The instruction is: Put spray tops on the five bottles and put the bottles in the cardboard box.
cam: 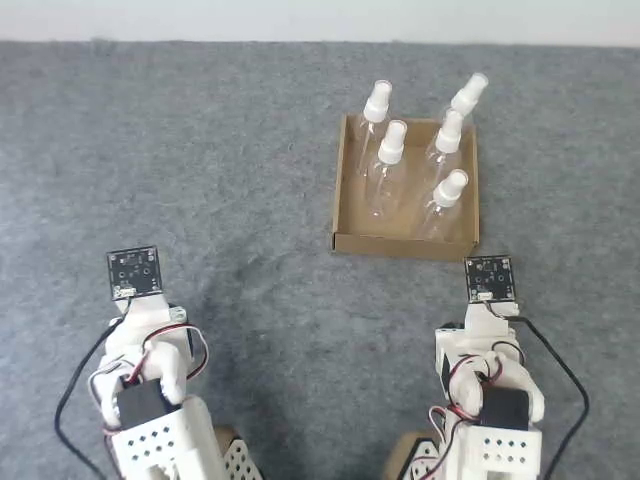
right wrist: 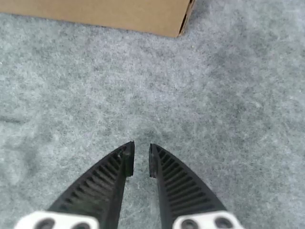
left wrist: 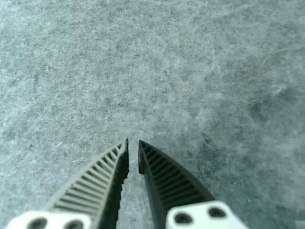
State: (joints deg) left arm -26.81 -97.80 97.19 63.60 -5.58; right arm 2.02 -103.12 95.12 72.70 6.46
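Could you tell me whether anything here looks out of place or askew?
Nothing stands out: all five bottles wear spray tops and sit inside the cardboard box, with nothing spilled.

Robotics lab bench, laid out for a manipulation trial.

A grey felt-like mat covers the tabletop up to a pale wall strip along its far edge. At the near edge stand two small white machines side by side, the left arm and the right arm. Both have loose red and black wiring, perforated printed housings and bare camera circuit boards. A cardboard box sits nearer the right edge.
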